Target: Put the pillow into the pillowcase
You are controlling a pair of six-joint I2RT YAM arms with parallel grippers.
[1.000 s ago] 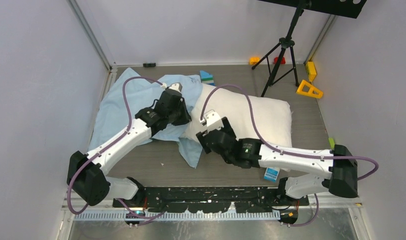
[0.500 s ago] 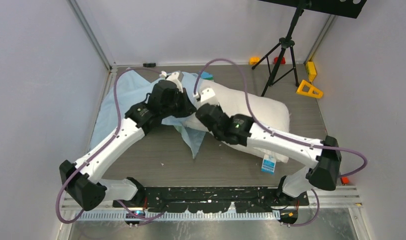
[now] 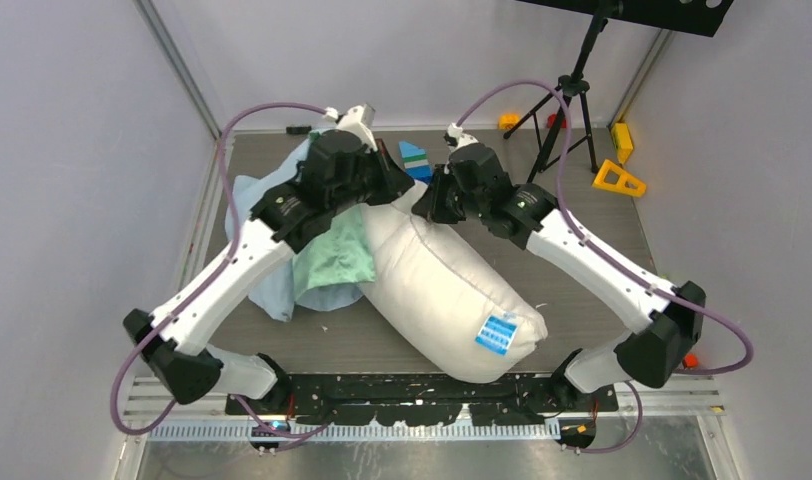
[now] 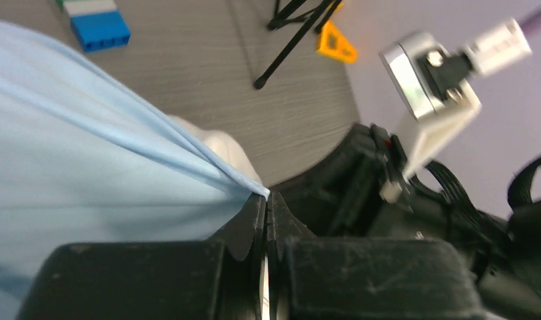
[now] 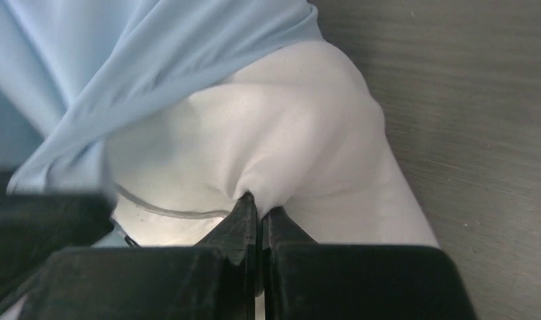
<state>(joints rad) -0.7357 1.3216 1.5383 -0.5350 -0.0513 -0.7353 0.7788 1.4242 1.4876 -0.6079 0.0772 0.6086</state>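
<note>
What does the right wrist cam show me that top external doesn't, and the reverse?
Right wrist only: the right gripper with fingers shut on a fold of the pillow, the pillowcase draped over that end. Top external only: the pillow's whole diagonal length, its blue tag at the near end, the pillowcase's mint-green face. Both: the pillow and light-blue pillowcase.
</note>
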